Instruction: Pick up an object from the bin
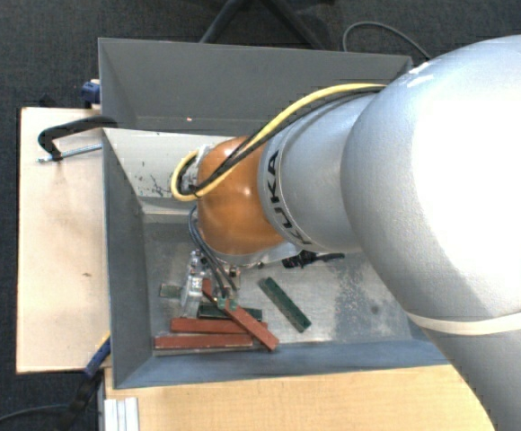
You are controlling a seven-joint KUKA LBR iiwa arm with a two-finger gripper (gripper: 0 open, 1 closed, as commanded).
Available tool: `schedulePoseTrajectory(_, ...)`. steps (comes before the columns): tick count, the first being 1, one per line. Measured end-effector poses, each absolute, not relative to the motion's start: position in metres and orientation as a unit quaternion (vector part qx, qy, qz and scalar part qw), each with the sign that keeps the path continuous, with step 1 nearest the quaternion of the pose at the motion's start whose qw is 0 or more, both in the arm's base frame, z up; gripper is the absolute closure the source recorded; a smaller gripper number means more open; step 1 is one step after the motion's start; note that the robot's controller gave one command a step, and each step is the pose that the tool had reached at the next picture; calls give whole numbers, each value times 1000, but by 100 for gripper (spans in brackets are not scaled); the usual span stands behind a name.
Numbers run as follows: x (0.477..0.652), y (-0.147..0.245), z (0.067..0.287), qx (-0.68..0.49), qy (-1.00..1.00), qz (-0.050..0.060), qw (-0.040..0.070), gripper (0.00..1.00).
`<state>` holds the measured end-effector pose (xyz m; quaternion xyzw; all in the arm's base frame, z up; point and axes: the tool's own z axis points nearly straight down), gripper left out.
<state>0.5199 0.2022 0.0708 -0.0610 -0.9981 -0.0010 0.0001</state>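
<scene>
Dark carpet lies round the grey metal bin. A reddish-brown flat bar slants away from the gripper, its upper end right at the jaws. It is likely propped at that tilt by the other flat reddish-brown bars heaped just below the jaws. You cannot tell whether the jaws are released or clenched. A dark green flat strip lies apart, past the slanted bar, so it should not hinder your lift.
</scene>
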Motion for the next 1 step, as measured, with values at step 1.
schedulePoseTrajectory(1, 503, 200, 210, -51, -999, -3, -5, 100)
